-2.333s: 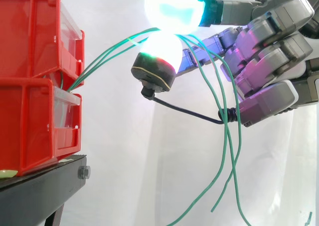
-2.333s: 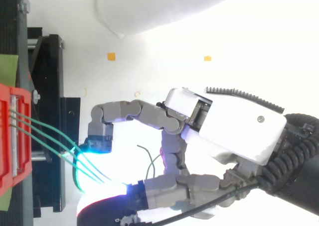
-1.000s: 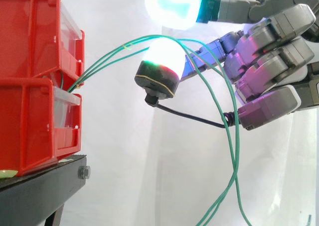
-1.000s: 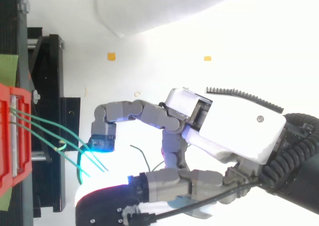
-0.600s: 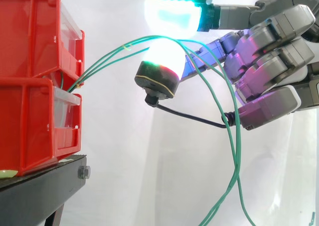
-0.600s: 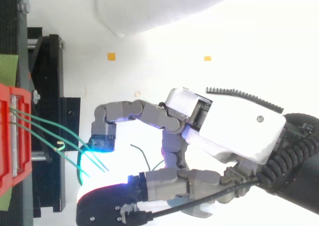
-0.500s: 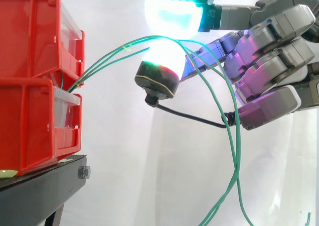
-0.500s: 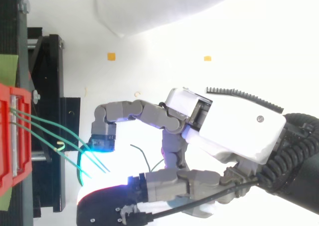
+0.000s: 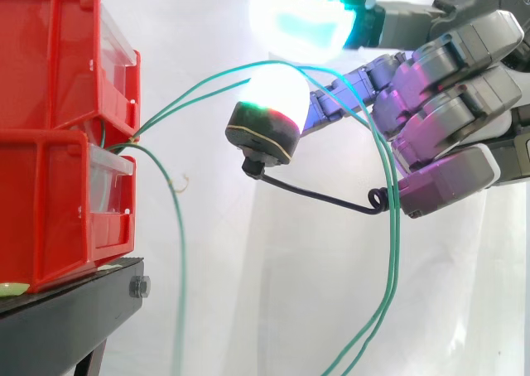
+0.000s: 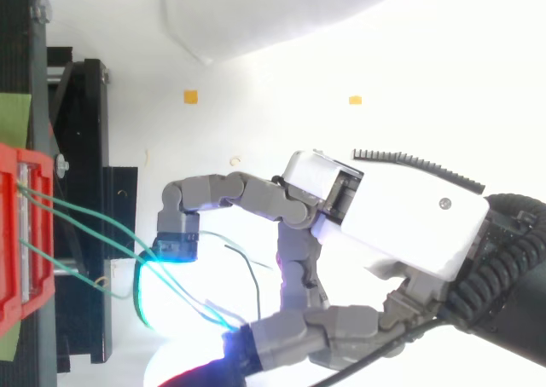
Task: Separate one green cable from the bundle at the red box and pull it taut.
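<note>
One green cable (image 9: 179, 260) had dropped out of the bundle since a moment before. Then it had arched toward my hand with the others; now it hung limp from the front of the lower red bin (image 9: 50, 202), curving out and falling straight down past the black stand (image 9: 66, 318). My upper pad (image 9: 310, 28) had also shifted a little to the right.

The other two green cables (image 9: 199, 90) were thin, smooth strands. They rose slack from the seam between the lower bin and the upper red bin (image 9: 50, 61), both of glossy moulded plastic with clear fronts. The pair bowed up over the rounded, white-glowing dome of my lower pad (image 9: 273, 90), which sat on a black base. From there they trailed down in long loops before the white curtain (image 9: 248, 293).

My hand (image 10: 392, 225) reached in level from the right, its white shell uppermost as seen from above. Some fingers (image 10: 222, 191) stretched toward the bins and the others folded at grey knuckles. The pads looked narrowly apart, the cyan, green-edged upper one just over the lower. Nothing was clamped; the pair merely lay across the lower pad, not taut.
</note>
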Motion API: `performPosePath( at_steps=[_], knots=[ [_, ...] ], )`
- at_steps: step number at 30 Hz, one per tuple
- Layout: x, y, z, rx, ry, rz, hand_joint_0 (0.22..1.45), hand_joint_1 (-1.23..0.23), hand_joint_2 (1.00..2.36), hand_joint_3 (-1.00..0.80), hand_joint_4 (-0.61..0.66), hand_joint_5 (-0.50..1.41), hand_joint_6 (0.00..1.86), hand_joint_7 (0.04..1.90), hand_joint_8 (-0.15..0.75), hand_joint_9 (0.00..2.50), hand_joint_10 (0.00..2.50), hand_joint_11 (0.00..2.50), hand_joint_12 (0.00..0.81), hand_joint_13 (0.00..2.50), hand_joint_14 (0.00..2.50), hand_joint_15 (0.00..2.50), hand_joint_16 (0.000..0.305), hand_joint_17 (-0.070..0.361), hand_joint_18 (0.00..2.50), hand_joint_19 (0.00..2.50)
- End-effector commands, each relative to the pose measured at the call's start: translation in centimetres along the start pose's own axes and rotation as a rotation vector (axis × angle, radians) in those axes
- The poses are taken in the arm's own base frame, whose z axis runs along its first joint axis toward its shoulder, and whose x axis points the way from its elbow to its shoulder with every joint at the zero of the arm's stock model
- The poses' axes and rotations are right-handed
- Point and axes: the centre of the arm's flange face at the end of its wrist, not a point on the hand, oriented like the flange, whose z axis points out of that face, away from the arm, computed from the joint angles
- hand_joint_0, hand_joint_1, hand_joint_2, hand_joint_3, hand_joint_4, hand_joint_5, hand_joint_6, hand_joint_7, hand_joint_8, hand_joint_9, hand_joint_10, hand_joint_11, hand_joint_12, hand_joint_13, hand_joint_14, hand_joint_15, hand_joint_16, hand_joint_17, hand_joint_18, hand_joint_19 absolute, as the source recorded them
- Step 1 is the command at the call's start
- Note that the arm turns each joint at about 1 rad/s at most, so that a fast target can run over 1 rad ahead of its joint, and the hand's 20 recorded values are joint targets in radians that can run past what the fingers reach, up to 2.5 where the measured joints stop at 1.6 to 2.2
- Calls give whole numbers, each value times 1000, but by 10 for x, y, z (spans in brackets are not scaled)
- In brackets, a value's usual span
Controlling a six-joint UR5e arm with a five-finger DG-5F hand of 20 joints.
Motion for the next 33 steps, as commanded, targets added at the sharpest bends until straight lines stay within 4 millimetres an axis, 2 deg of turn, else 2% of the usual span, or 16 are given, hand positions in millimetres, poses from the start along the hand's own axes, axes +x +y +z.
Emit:
performPosePath(
  at_steps=[1,7,8,11,15,17,33],
  knots=[
    [0,0,0,1,0,-1,440,-814,1000,-500,190,98,525,1404,311,2082,43,1318,457,1867,230,1682,88,198,1985,850],
    [0,-4,-1,7,0,-3,409,-629,1000,-500,171,113,506,1417,286,2129,42,1267,464,1925,171,1674,90,203,2035,813],
    [0,-4,-1,7,0,-3,430,-561,1000,-500,153,116,506,1414,279,2141,42,1282,444,1921,170,1678,89,199,2019,824],
    [-1,-5,-1,9,0,-5,499,-496,1000,-500,132,112,522,1376,252,2135,42,1307,399,1899,191,1693,82,185,1958,872],
    [-1,-5,-1,9,0,-5,621,-498,1000,-500,108,108,536,1339,230,2135,42,1358,353,1882,196,1726,76,170,1915,919],
    [-1,-5,-1,9,0,-2,678,-574,1000,-500,102,111,528,1363,234,2146,43,1371,371,1892,187,1739,75,170,1925,918],
    [-1,-6,-1,10,0,-3,728,-670,1004,-464,86,116,514,1416,252,2140,42,1384,379,1904,168,1750,76,170,1920,900]
  ],
)
